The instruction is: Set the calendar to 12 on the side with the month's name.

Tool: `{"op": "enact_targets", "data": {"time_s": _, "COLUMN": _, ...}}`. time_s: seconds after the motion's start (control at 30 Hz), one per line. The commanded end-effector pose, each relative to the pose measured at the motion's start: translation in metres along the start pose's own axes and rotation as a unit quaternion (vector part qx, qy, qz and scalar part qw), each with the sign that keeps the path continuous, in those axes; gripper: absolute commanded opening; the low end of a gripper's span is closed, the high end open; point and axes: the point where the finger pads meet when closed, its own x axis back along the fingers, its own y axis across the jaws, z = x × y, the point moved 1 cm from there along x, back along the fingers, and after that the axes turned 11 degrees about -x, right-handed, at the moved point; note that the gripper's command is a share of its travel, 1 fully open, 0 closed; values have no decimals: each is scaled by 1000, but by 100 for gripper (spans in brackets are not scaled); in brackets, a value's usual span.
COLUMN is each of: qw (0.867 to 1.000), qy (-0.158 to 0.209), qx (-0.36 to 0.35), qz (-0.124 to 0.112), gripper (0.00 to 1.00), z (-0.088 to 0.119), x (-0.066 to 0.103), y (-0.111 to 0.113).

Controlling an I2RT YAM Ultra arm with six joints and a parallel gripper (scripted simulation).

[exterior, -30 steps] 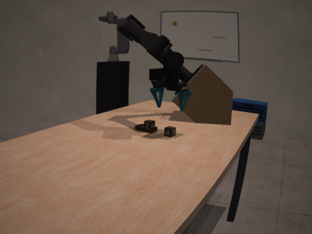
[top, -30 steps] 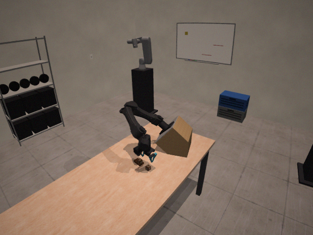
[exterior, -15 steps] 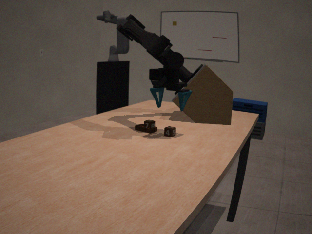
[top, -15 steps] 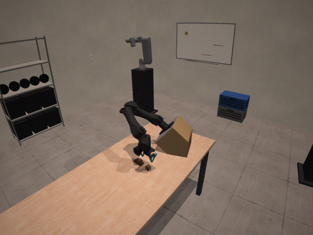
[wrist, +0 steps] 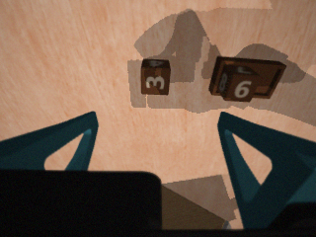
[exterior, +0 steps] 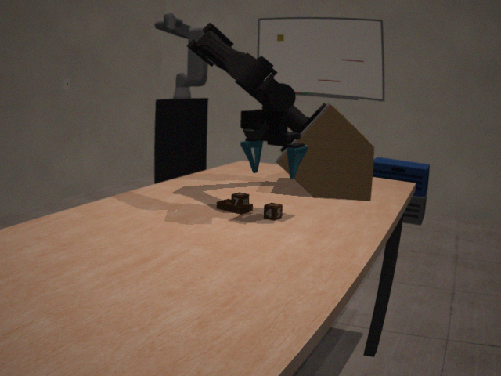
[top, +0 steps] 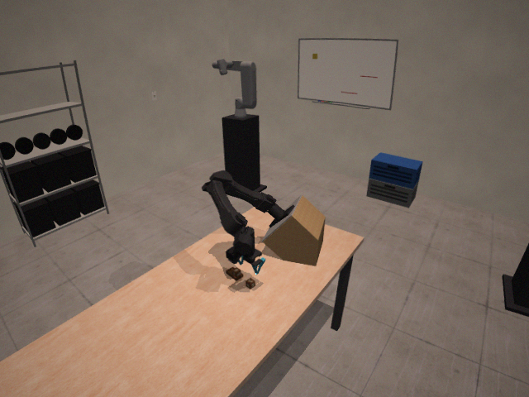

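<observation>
Exterior view: end effector [top: 250, 265] [exterior: 273, 175] [wrist: 158, 118] wide open, nothing gripped, above the table [top: 170, 316] [exterior: 194, 275] [wrist: 49, 64]. Small dark tray [exterior: 224, 205] [wrist: 277, 74] on table; one cube [exterior: 239, 199] [wrist: 240, 85] in it, 7 on a side, 6 on top. Other cube [top: 250, 283] [exterior: 272, 211] [wrist: 155, 78] on the table to the tray's right, apart from it, 4 and 5 on its sides, 3 on top. Calendar not at 12. Tan angular block [top: 294, 239] [exterior: 336, 161] stands farther right.

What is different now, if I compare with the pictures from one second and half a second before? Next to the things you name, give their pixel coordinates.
Only the grey arm in the background visibly moved. The open gripper [top: 249, 265] [exterior: 273, 175] [wrist: 158, 118] still hovers, the loose cube [top: 250, 283] [exterior: 272, 211] [wrist: 155, 84] stays on the table [top: 170, 333] [exterior: 182, 283] [wrist: 118, 39], and the other cube [top: 235, 270] [exterior: 240, 199] [wrist: 240, 89] stays at the tray [top: 231, 275] [exterior: 223, 204] [wrist: 279, 74].
</observation>
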Motion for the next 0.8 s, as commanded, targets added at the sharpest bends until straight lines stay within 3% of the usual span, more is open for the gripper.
{"op": "enact_targets", "data": {"time_s": 0.0, "qw": 999, "qy": -25, "qx": 39, "qz": -20, "gripper": 100, "z": -15, "x": 16, "y": 8}}
{"op": "enact_targets", "data": {"time_s": 0.17, "qw": 986, "qy": -20, "qx": 164, "qz": -11, "gripper": 100, "z": -6, "x": 10, "y": 7}}
{"op": "enact_targets", "data": {"time_s": 0.33, "qw": 978, "qy": -17, "qx": 209, "qz": -7, "gripper": 100, "z": -1, "x": 7, "y": 5}}
{"op": "enact_targets", "data": {"time_s": 0.43, "qw": 959, "qy": -15, "qx": 281, "qz": -4, "gripper": 100, "z": 2, "x": 4, "y": 5}}
{"op": "enact_targets", "data": {"time_s": 0.67, "qw": 928, "qy": -14, "qx": 372, "qz": -2, "gripper": 100, "z": 4, "x": 2, "y": 5}}
{"op": "enact_targets", "data": {"time_s": 0.73, "qw": 912, "qy": -13, "qx": 411, "qz": -1, "gripper": 100, "z": 4, "x": 1, "y": 5}}
{"op": "enact_targets", "data": {"time_s": 0.77, "qw": 911, "qy": -13, "qx": 412, "qz": -1, "gripper": 100, "z": 4, "x": 1, "y": 5}}
